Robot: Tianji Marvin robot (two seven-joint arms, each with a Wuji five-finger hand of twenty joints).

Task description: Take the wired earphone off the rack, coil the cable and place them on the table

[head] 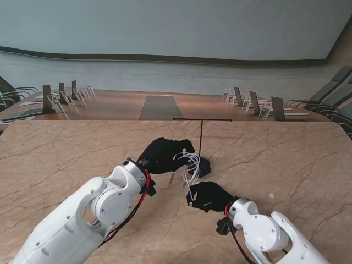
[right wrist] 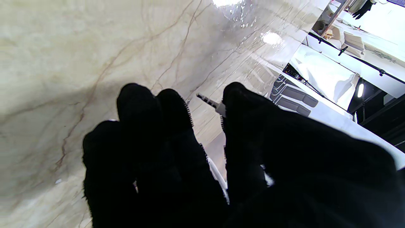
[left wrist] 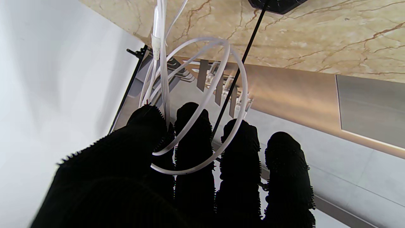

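The white earphone cable (head: 192, 166) hangs in loops between my two black-gloved hands, just in front of the thin black T-shaped rack (head: 202, 137). My left hand (head: 164, 154) is shut on the coiled loops (left wrist: 202, 104), which pass around its thumb and fingers (left wrist: 193, 148). My right hand (head: 210, 196), nearer to me, is shut on the cable's plug end; the metal jack plug (right wrist: 211, 103) sticks out between thumb and fingers. The rack's crossbar (head: 202, 119) carries nothing. The earbuds themselves I cannot make out.
The rack's black base (head: 203, 166) sits on the marble table (head: 286, 159) right beside the loops. Beyond the table's far edge stands a long wooden conference table (head: 159, 105) with chairs and name stands.
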